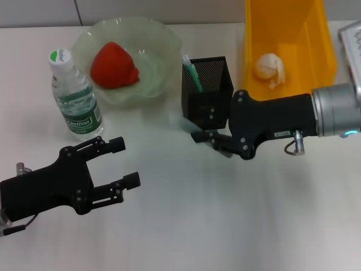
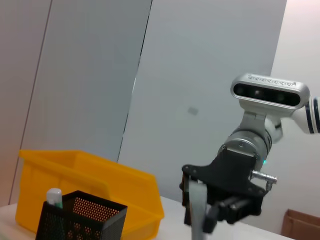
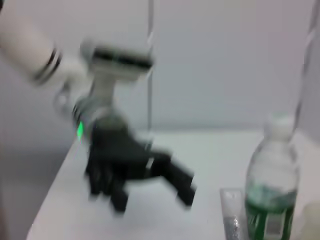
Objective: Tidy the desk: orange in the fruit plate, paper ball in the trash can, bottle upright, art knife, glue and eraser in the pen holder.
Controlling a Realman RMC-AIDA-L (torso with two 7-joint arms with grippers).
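Note:
My right gripper [image 1: 206, 137] hovers in front of the black mesh pen holder [image 1: 208, 90]. It is shut on a pale grey flat strip [image 2: 197, 205], the art knife by its look. A white-and-green stick [image 1: 192, 70], apparently the glue, stands in the holder. The eraser is out of view. A red-orange fruit [image 1: 113, 66] lies in the pale green fruit plate [image 1: 163, 39]. The paper ball [image 1: 269, 68] rests in the yellow trash can [image 1: 324, 39]. The bottle [image 1: 76, 101] stands upright. My left gripper [image 1: 125, 162] is open and holds nothing, near the table's front left.
The grey printed object [image 1: 352, 39] at the far right, beside the trash can, is my right arm's wrist camera. A brown cardboard box [image 2: 300, 225] stands off the table beyond my right arm. White tabletop stretches between the two grippers.

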